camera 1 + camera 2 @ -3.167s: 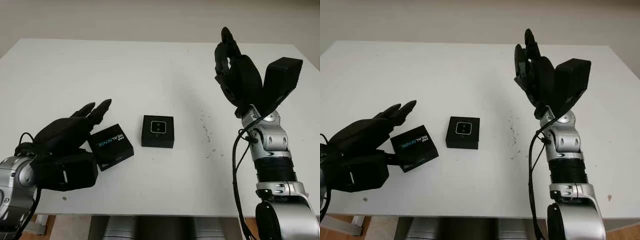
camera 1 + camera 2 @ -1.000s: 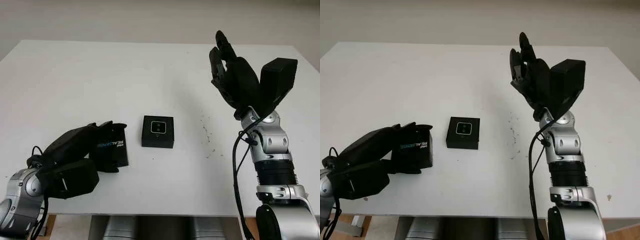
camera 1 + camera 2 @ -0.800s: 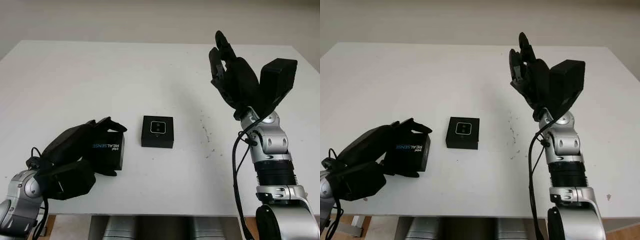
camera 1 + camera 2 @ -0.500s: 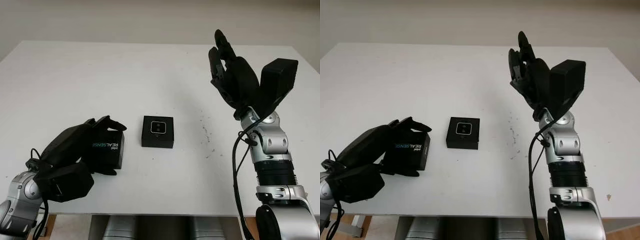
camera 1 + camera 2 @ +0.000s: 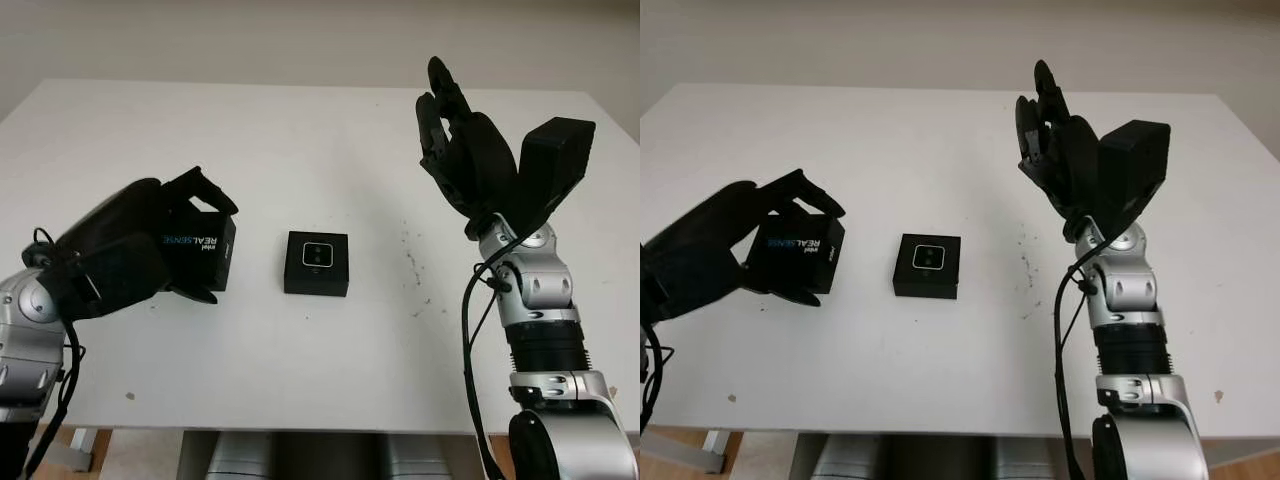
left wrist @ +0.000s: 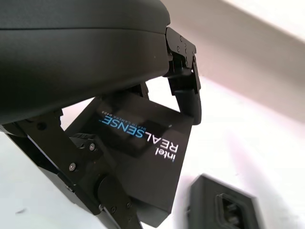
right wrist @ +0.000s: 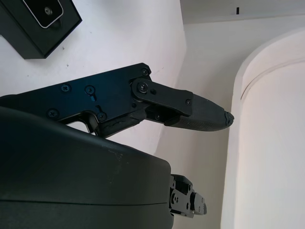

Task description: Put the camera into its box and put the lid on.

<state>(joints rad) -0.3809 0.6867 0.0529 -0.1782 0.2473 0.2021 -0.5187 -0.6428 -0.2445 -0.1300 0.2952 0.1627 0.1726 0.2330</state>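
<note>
White tabletop (image 5: 300, 150) carries the box (image 5: 317, 262), camera (image 5: 317, 254) seated; left hand (image 5: 120, 250) fingers (image 5: 205, 190) clasp the lid (image 5: 195, 255) for capping; right hand (image 5: 465, 150) is raised, open.

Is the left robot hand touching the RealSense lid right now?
Touching. In the left wrist view, the left robot hand has fingers pressed against the edges of the lid.

A lab-like test room: bare white table (image 5: 300, 140) against a plain wall (image 5: 300, 35).
</note>
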